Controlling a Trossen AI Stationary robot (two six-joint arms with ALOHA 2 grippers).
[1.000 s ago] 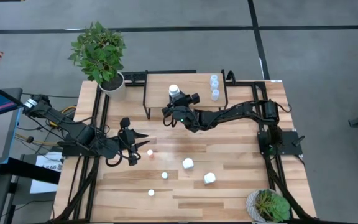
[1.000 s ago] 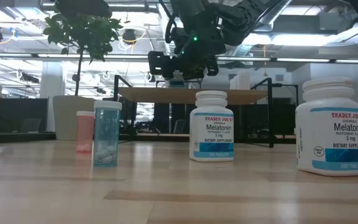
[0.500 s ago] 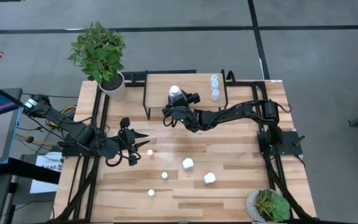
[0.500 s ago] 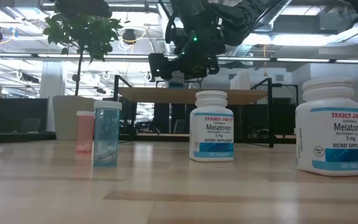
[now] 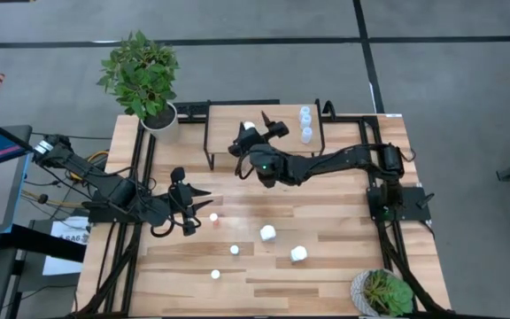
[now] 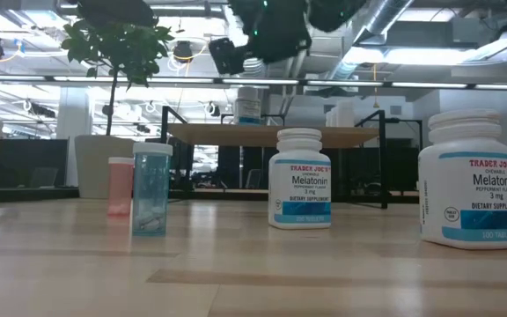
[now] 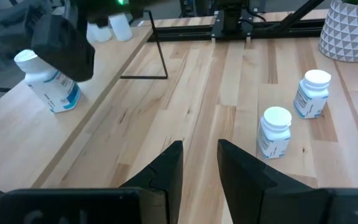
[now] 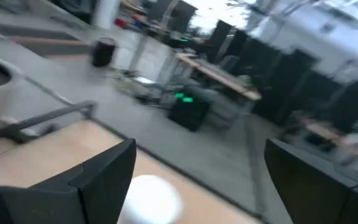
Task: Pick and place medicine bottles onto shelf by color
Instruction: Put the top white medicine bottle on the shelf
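White medicine bottle (image 5: 249, 127) stands on the shelf (image 5: 224, 118) just beneath the right gripper (image 5: 261, 125), whose fingers are spread wide and hold nothing, so I judge a finger can catch its cap and tip it over if the gripper swings sideways.

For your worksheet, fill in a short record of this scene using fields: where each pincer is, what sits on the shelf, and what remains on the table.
right pincer: open, above the shelf, over a white bottle
left pincer: mostly closed, low over the table, holding nothing
on shelf: the white bottle, three small bottles at its right end
on table: two larger white bottles, three small bottles
other: potted plant at the back left corner
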